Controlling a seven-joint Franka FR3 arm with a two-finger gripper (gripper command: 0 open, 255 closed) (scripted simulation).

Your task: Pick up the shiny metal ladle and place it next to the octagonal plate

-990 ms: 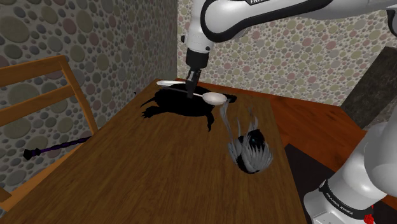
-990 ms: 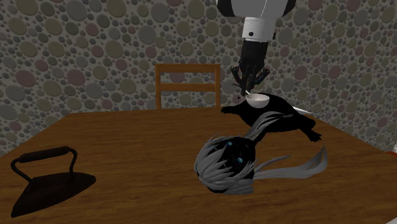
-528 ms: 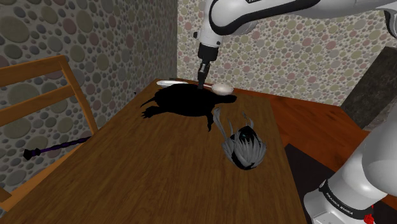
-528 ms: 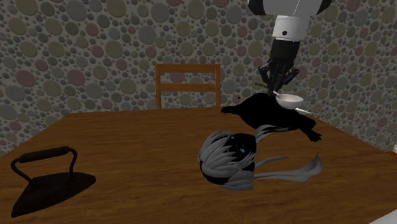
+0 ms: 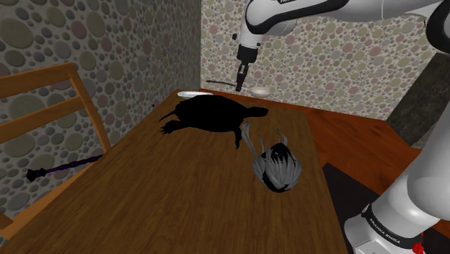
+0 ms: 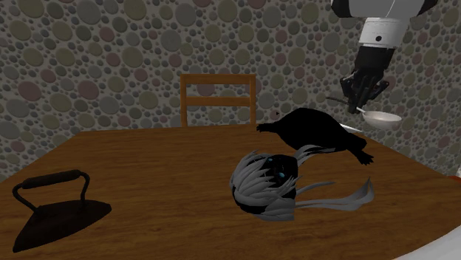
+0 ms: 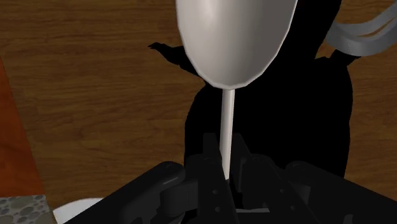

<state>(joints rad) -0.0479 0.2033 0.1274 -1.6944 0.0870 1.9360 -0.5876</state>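
Pinching, mid-stem, the pale, smooth, deep-bowled ladle (image 7: 235,38) in the narrowed all-black two-finger gripper (image 7: 227,168), holding it aloft beyond the black turtle figure (image 5: 213,115), near the small white plate (image 5: 196,94). Probably handling light, rigid, slick; risking swivelling bowl-down.

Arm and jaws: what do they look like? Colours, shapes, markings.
Glossy white arm of rounded links with dark seams at the joints. There is dark maker's lettering on the lower link and a small red mark beneath it. A white wrist collar leads into blocky, all-black jaws.
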